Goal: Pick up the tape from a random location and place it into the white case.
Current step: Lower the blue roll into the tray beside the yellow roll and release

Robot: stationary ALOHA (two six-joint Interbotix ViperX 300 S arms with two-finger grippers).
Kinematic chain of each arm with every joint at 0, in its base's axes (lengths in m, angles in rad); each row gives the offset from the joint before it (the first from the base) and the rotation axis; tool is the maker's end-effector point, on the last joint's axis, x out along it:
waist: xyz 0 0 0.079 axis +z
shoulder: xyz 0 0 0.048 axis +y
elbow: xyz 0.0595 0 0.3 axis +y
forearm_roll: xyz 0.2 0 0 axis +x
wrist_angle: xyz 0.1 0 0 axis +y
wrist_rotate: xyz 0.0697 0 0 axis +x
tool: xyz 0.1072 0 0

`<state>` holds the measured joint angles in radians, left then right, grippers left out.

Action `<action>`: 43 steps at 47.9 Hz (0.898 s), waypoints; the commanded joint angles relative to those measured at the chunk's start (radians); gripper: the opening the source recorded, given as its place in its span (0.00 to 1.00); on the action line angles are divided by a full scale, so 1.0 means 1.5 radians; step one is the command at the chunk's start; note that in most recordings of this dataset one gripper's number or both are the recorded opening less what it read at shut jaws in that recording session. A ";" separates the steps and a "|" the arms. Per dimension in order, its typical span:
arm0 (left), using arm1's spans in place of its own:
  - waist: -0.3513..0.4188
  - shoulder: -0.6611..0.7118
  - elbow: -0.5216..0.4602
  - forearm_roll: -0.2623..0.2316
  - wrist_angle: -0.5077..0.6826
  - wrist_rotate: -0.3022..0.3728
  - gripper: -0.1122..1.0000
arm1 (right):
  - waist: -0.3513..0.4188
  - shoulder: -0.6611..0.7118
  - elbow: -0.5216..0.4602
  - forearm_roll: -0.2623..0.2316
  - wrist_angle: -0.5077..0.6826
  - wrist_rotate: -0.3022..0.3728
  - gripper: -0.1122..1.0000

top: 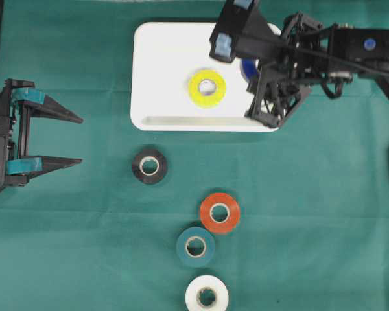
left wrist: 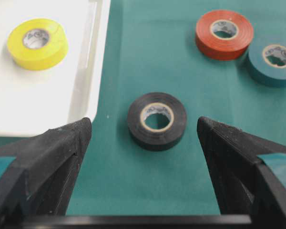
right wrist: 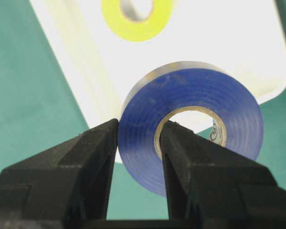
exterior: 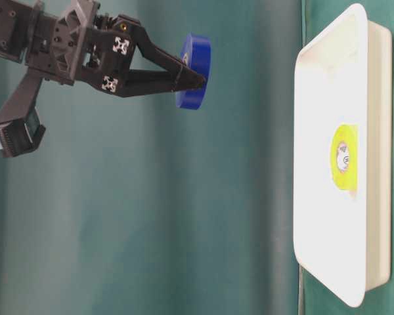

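1. Green-clothed counter (top: 324,214), white case (top: 162,58) as landmark: yellow tape (top: 207,87) already inside.
2. Right gripper (right wrist: 138,143) pinching blue tape (right wrist: 205,124) above case, not yet released.
3. Left gripper (left wrist: 143,138) spread, idle; four rolls outside case.

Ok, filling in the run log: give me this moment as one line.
right gripper: shut on blue tape, held above white case | left gripper: open, idle | in case: yellow tape

1. Bright, even light falls from above; shadows on the green cloth (top: 311,214) are faint.
2. The white case (exterior: 328,216) glares, nearly blown out.
3. Right wrist view: the blue tape (right wrist: 190,129) is soft, and the yellow roll (right wrist: 136,21) at 12 o'clock blurred.
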<state>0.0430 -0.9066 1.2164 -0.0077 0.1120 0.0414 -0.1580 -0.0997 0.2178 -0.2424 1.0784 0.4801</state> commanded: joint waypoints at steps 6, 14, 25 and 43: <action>0.002 0.005 -0.007 0.000 -0.004 -0.001 0.92 | -0.018 -0.008 -0.008 -0.004 -0.015 -0.008 0.38; 0.002 0.004 -0.007 0.000 -0.004 -0.001 0.92 | -0.018 -0.007 -0.008 -0.001 -0.017 -0.008 0.37; 0.002 0.004 -0.007 0.000 -0.004 -0.001 0.92 | -0.018 -0.006 -0.008 -0.001 -0.017 -0.008 0.37; 0.002 0.005 -0.007 0.000 -0.004 -0.001 0.92 | -0.018 -0.006 -0.008 -0.001 -0.016 -0.008 0.37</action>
<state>0.0430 -0.9050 1.2164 -0.0077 0.1120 0.0414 -0.1871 -0.0982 0.2163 -0.2408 1.0584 0.4694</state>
